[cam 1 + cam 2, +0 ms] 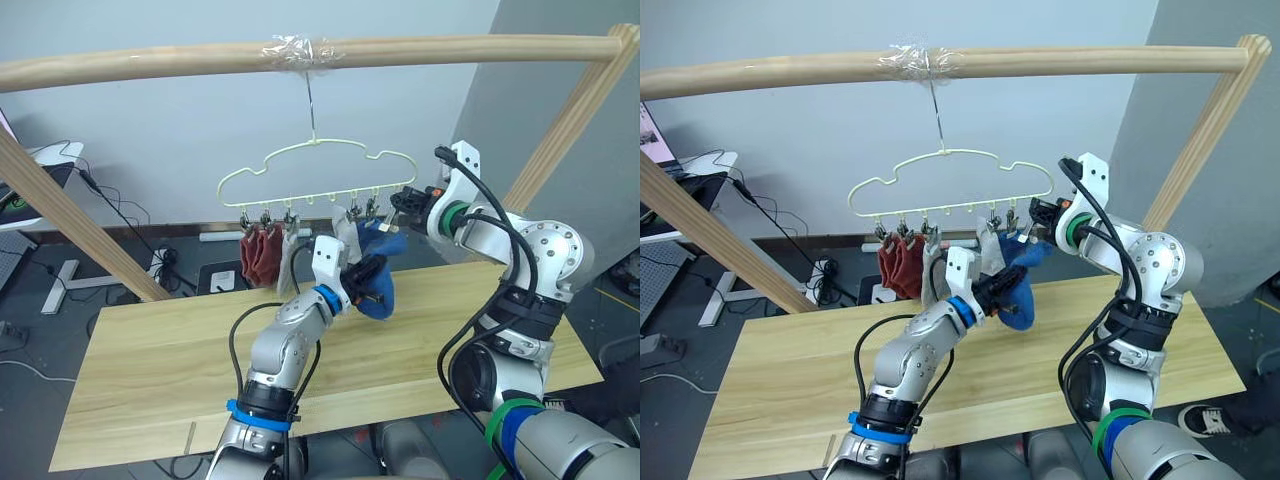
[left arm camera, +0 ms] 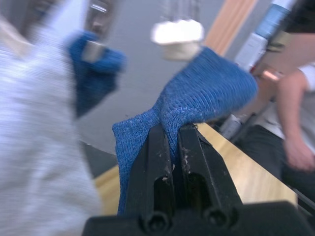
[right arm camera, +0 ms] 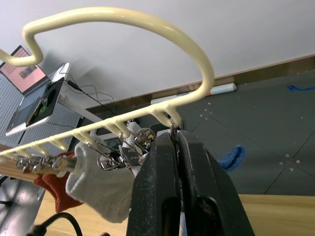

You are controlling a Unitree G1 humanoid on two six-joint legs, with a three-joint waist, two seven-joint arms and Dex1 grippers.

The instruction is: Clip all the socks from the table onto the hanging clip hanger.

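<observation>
The clip hanger (image 1: 318,172) hangs by its hook from the wooden pole (image 1: 300,55) above the far edge of the bench (image 1: 150,370). Already clipped along its lower bar are two rust red socks (image 1: 261,255) at the robot's left end, light grey socks (image 1: 345,232) near the middle, and one clipped blue sock (image 1: 385,240) towards the right end. The last blue sock (image 1: 1018,310) is off the bench, held in the air by the left claw (image 2: 172,142), whose jaws are closed tight on a fold of the knit, with the rest of the sock draping to either side. The right claw (image 3: 173,142) is pressed shut on the metal clip at the hanger's right end, just under the curl of the yellow wire; this looks like a squeeze to open that clip.

The critical relation: the held sock lies below that end clip and to its left, near it but not touching. The left claw is the nearer carrier. Judged from this, the sock's free edge must travel up and rightward into the clip's mouth, its long axis hanging down, while the right claw steadies the hanger. A swinging hanger could spoil the alignment
</observation>
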